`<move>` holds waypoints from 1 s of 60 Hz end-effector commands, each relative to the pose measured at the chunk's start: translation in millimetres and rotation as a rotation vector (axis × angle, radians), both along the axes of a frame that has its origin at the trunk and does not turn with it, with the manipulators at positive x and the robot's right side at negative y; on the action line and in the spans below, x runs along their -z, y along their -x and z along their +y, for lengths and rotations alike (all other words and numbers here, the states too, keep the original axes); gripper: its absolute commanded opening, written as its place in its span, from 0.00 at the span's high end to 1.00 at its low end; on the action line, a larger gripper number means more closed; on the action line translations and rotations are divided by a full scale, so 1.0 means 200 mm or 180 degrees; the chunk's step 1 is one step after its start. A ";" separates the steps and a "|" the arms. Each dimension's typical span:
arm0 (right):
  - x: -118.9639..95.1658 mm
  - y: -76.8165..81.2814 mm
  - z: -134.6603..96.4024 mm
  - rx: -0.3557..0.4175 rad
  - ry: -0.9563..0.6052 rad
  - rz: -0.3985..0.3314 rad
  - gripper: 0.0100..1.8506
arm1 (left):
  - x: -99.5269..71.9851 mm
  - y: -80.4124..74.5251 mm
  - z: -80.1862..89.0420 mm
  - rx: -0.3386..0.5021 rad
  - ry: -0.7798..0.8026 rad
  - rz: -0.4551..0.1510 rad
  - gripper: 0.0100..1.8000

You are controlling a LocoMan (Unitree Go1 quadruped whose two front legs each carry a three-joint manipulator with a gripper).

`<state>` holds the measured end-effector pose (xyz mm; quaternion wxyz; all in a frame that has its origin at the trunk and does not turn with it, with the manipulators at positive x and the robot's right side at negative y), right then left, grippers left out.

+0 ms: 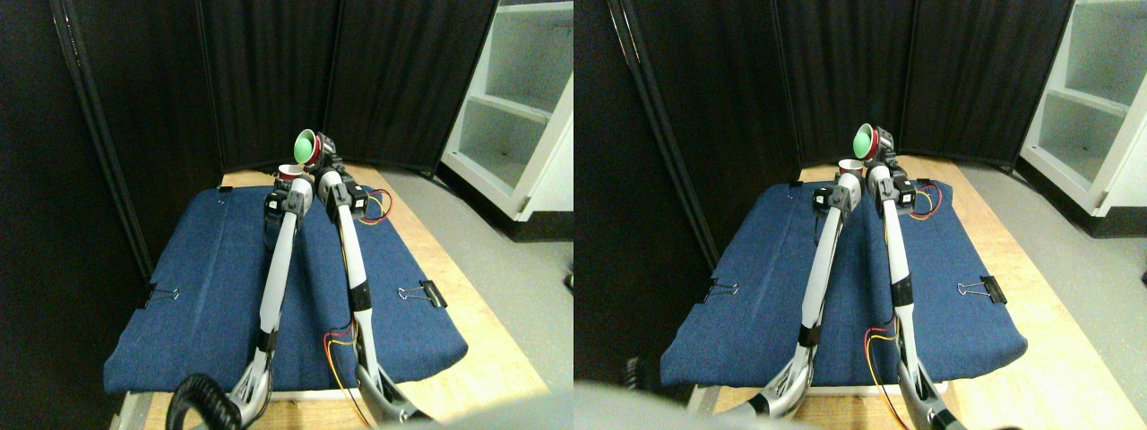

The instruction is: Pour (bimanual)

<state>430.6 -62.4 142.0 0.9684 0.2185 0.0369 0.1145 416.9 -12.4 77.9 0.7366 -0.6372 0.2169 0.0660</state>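
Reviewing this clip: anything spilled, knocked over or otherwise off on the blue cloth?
Nothing stands out. The cup with something green in it is tipped on its side above the red cup, which fits pouring. No spill shows on the blue cloth, and its binder clip is in place.

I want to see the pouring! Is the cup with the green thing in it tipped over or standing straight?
Tipped. The cup, held up by the right tool, shows the round green thing in it sideways, just above the upright red cup.
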 end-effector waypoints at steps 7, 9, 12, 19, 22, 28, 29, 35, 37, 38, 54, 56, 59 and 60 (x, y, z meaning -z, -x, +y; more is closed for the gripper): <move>-0.05 -0.01 -0.01 -0.0135 0.0251 -0.0277 0.83 | -0.04 0.00 -0.02 0.0004 0.0067 -0.0108 0.82; -0.05 -0.02 -0.01 -0.0145 0.0317 -0.0311 0.83 | -0.04 0.00 -0.02 0.0005 0.0080 -0.0109 0.82; -0.05 -0.02 -0.01 -0.0158 0.0402 -0.0354 0.83 | -0.04 0.00 -0.02 0.0008 0.0088 -0.0107 0.82; -0.04 -0.02 -0.01 -0.0229 0.0640 -0.0450 0.83 | -0.04 0.00 -0.01 0.0001 0.0080 -0.0088 0.82; -0.04 -0.02 -0.01 -0.0246 0.0684 -0.0482 0.83 | -0.04 0.00 -0.01 0.0014 0.0078 -0.0095 0.82; -0.03 -0.03 -0.01 -0.0342 0.0907 -0.0648 0.83 | -0.04 0.00 -0.01 0.0024 0.0075 -0.0095 0.82; -0.03 -0.03 -0.01 -0.0338 0.0943 -0.0652 0.83 | -0.04 0.00 -0.01 0.0022 0.0076 -0.0095 0.82; -0.03 -0.03 -0.01 -0.0349 0.1092 -0.0677 0.83 | -0.03 0.00 -0.01 0.0013 0.0079 -0.0094 0.82; -0.02 -0.03 -0.01 -0.0361 0.1138 -0.0712 0.83 | -0.03 0.00 -0.01 0.0016 0.0074 -0.0094 0.82; -0.02 -0.03 -0.01 -0.0356 0.1171 -0.0700 0.83 | -0.03 0.00 -0.01 0.0015 0.0071 -0.0092 0.82; -0.03 -0.03 -0.01 -0.0292 0.1436 -0.0787 0.83 | -0.04 -0.01 -0.01 0.0047 0.0057 -0.0087 0.82; -0.03 -0.03 0.00 -0.0258 0.1440 -0.0757 0.83 | -0.04 -0.01 -0.01 0.0044 0.0068 -0.0083 0.82; -0.03 -0.03 0.00 -0.0194 0.1439 -0.0716 0.83 | -0.04 -0.01 -0.01 0.0027 0.0074 -0.0078 0.82; -0.03 -0.03 0.00 -0.0182 0.1412 -0.0732 0.83 | -0.04 -0.01 -0.01 0.0029 0.0064 -0.0083 0.82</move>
